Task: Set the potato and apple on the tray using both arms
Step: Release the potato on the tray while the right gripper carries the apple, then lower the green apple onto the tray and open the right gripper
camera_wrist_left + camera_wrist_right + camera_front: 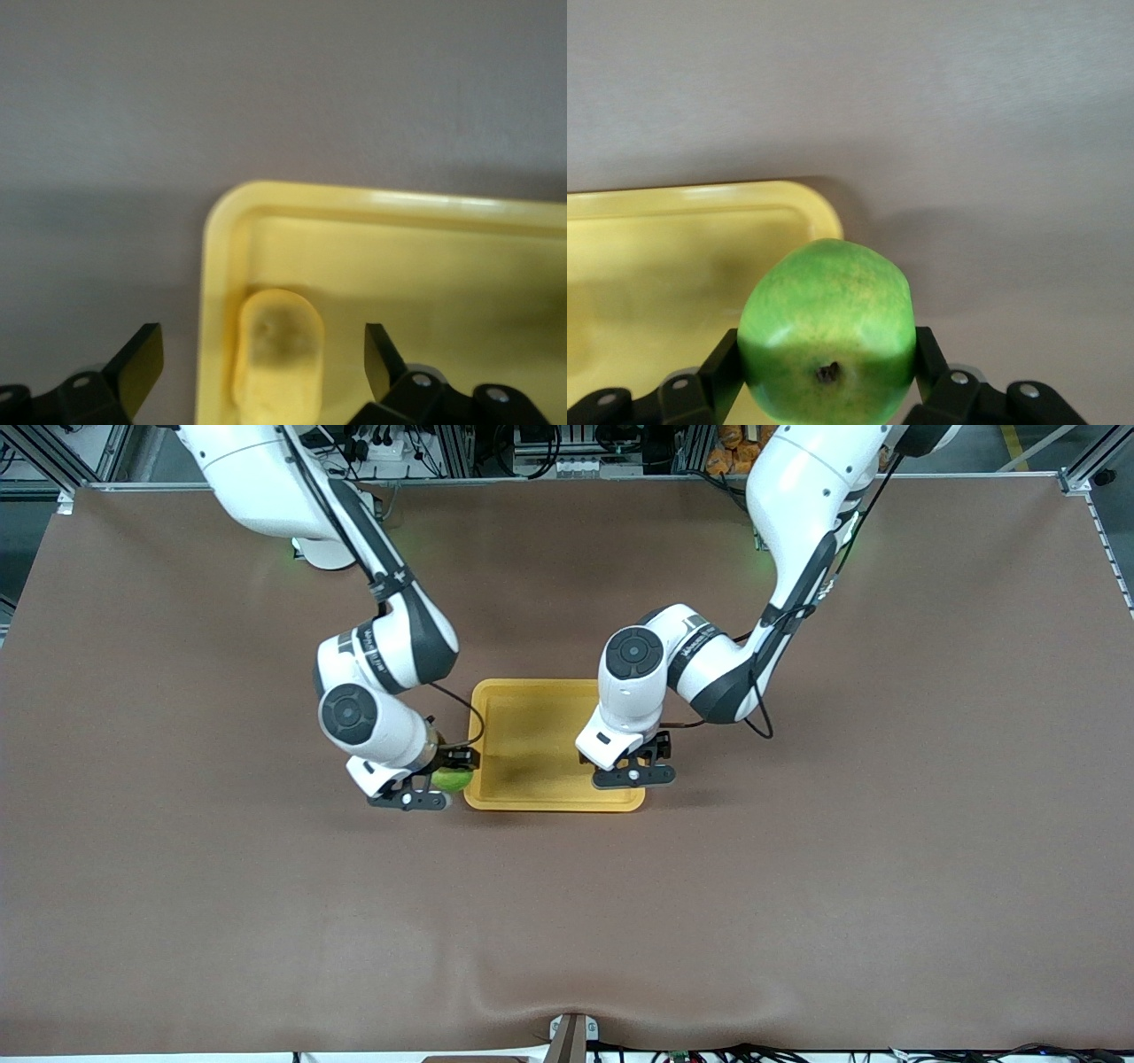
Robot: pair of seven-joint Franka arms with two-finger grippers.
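Nearest the front camera, the right gripper hangs just beside the tray at its right-arm end, over bare bench, fingers clenched on the apple, forearm bent steeply down. Over the tray's near corner at the left arm's end, the left gripper stands released, fingers spread around the potato, which lies inside that corner.

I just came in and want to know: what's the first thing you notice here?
The bright green apple, squeezed in the right pincer just above the yellow tray's edge toward the right arm's end of the table. Next, the potato lying in a corner of the tray, with the left pincer open right over it.
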